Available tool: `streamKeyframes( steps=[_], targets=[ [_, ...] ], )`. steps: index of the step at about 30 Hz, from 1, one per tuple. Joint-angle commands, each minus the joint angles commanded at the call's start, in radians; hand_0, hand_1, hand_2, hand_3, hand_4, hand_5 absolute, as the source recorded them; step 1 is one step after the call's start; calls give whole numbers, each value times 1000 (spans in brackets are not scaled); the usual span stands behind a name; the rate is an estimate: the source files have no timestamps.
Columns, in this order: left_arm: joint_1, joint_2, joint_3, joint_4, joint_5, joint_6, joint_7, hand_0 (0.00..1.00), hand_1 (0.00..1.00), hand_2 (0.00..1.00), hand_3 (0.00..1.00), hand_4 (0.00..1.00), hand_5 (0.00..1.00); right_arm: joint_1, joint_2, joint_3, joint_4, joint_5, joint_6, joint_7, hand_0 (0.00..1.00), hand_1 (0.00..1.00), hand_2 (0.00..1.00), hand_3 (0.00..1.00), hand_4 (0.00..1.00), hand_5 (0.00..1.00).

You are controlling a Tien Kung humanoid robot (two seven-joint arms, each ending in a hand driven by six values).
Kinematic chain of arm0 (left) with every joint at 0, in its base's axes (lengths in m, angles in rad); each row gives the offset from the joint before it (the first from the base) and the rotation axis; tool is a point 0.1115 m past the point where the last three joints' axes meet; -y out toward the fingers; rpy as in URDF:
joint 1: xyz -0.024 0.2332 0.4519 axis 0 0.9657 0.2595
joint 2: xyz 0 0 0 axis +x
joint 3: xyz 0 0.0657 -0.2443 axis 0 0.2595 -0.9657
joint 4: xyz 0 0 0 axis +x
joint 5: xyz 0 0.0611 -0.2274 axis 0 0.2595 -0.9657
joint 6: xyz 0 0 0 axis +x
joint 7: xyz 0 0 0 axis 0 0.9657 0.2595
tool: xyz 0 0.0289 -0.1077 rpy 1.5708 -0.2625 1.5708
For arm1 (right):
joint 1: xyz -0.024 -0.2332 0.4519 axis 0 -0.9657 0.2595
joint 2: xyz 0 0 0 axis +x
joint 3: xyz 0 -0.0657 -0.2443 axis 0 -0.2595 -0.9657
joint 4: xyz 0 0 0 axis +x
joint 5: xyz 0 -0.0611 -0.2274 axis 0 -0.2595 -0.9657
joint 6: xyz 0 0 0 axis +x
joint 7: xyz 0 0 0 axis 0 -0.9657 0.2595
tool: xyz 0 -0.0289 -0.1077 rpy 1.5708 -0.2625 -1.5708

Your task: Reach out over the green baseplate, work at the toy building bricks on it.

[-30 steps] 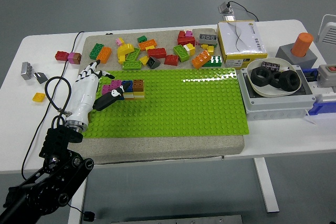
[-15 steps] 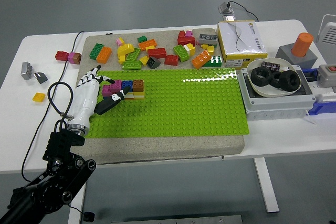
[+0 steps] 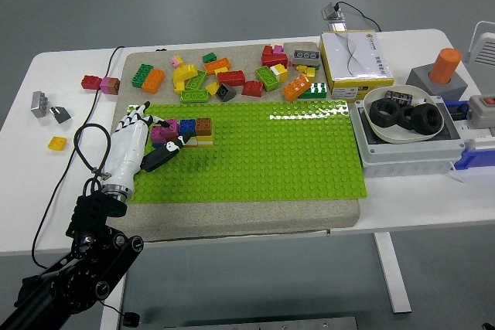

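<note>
The green baseplate (image 3: 263, 152) lies on a beige mat in the middle of the table. A small cluster of bricks stands on its back left corner: a magenta brick (image 3: 164, 130), a blue brick (image 3: 187, 125) and a brown brick (image 3: 204, 123) over a yellow one (image 3: 204, 138). My left hand (image 3: 161, 139), white with black fingers, reaches in from the lower left. Its fingers (image 3: 141, 119) are spread beside the magenta brick and the thumb (image 3: 166, 152) stretches out in front of the cluster. It holds nothing. No right hand shows.
Several loose bricks (image 3: 224, 75) lie along the mat's back edge. On the table's left are a red and pink brick (image 3: 100, 83), a yellow brick (image 3: 57, 143) and grey pieces (image 3: 42, 103). At the right stand a cardboard box (image 3: 356, 56) and a bowl of black tyres (image 3: 402, 117).
My left hand has come down a little, its fingers still beside the magenta brick. The bricks have not moved.
</note>
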Motion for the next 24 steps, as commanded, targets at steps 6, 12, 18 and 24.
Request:
streamKeyframes(
  steps=[6,12,18,24],
  targets=[
    [-3,-6,7,9,-1,-4,-1,998,995,998,599,998,998,1,2,-1,0,3,0,1,591,558,617,645,635,729],
    [-7,-8,16,13,-3,-9,-2,998,990,998,601,998,998,1,3,-1,0,5,0,1,591,556,617,645,635,730],
    [-8,-8,18,14,0,-12,-1,998,990,998,601,998,998,1,4,-3,0,6,0,1,591,556,617,645,635,730],
    [-5,-7,-4,-9,8,-11,-2,998,988,998,601,998,998,-1,3,-4,0,7,1,1,592,556,617,645,635,729]
  ],
)
